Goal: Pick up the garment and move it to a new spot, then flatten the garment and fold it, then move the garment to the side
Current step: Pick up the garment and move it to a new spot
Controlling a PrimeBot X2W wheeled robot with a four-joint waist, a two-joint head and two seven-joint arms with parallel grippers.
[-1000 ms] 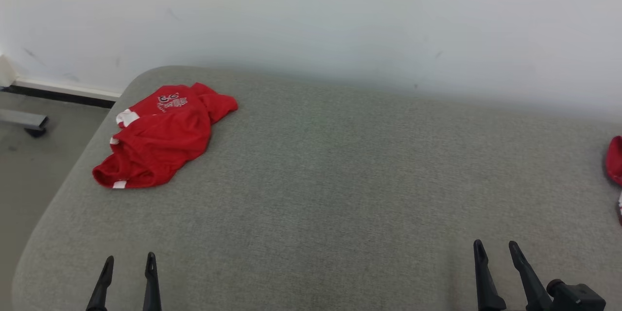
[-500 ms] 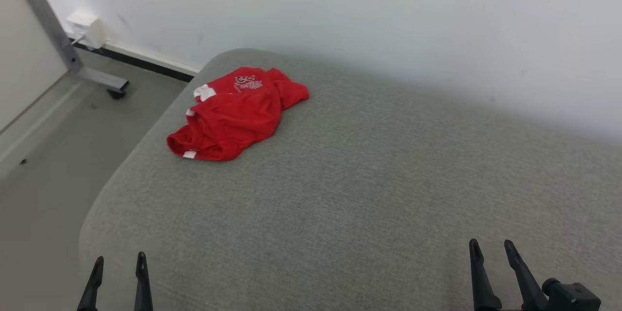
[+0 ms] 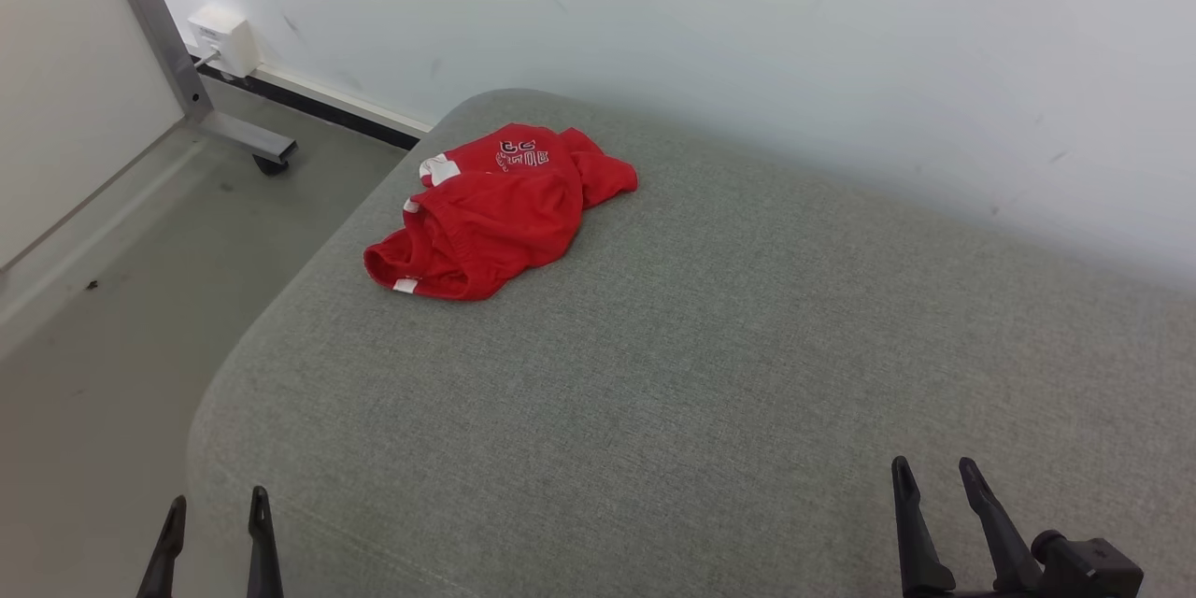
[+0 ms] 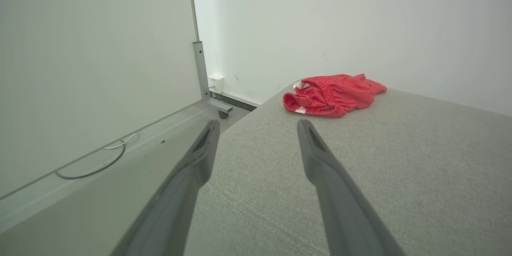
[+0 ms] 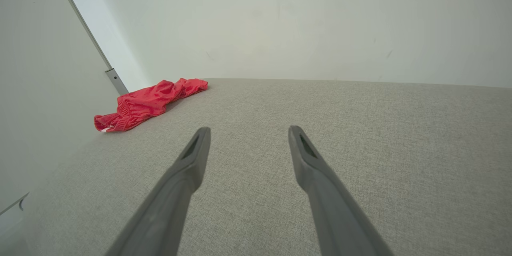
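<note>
Step in hand, as judged: going to the red garment (image 3: pixel 500 210) for the first pick-up. Crumpled near the far left corner of the grey cushion (image 3: pixel 654 374), close to the rounded edge, well apart from both grippers. At the near left edge the left gripper (image 3: pixel 217 500), jaws spread wide, holding nothing; at the near right the right gripper (image 3: pixel 933 467), equally spread and empty. To do it well: bend forward first, because of much bare cushion between fingertips and cloth. Then come down from above on a raised fold, perhaps the gathered band (image 3: pixel 420 252) at the near end beside the small white tabs (image 3: pixel 405 285), and pinch through several layers to prevent slipping during the lift. Avoid dragging across the cushion; a rough weave, likely to catch soft fabric. Take a second hold on the far part, by the printed letters (image 3: pixel 523 154), to carry without a hanging tail. Choose a new spot near the middle of the cushion, within reach of both arms for flattening. Hard to tell the kind of garment: maybe shorts, maybe a small shirt, with layers tucked under each other and the underside hidden. Print too small to read. Both gripper bodies cut off by the bottom edge of the head view; right end of the cushion out of frame too.
</note>
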